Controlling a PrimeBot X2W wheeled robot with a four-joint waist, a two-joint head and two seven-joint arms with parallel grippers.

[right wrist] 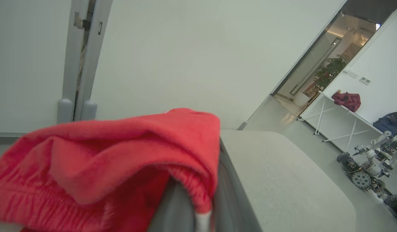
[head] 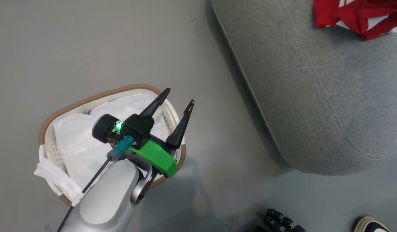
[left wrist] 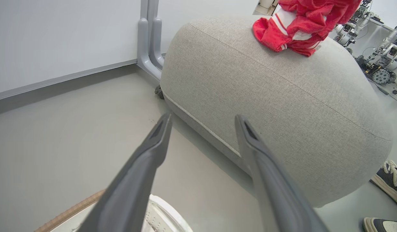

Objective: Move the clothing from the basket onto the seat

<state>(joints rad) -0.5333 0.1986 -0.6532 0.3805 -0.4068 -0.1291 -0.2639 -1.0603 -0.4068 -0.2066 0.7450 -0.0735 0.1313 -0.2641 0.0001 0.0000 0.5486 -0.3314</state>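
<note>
My left gripper (head: 179, 97) hangs open above the right end of the basket (head: 88, 99), nothing between its fingers. Inside the basket I see just white cloth lining. The grey seat (head: 314, 96) stands to the right, with red and white clothing (head: 362, 16) on its far part. In the left wrist view the open left gripper (left wrist: 203, 118) points at the seat (left wrist: 282, 96), with the clothing (left wrist: 301, 25) on top of it and the basket rim (left wrist: 69, 212) below. In the right wrist view my right gripper (right wrist: 203, 206) is shut on the red clothing (right wrist: 104, 161), which drapes over its fingertips above the seat (right wrist: 282, 180).
A person's shoe (head: 369, 225) and black robot parts (head: 282, 222) lie on the floor near the seat's front corner. More shoes (left wrist: 392, 180) show beside the seat. A grey post (left wrist: 148, 38) and a wall stand behind it. Small robots (right wrist: 362, 174) are parked far right.
</note>
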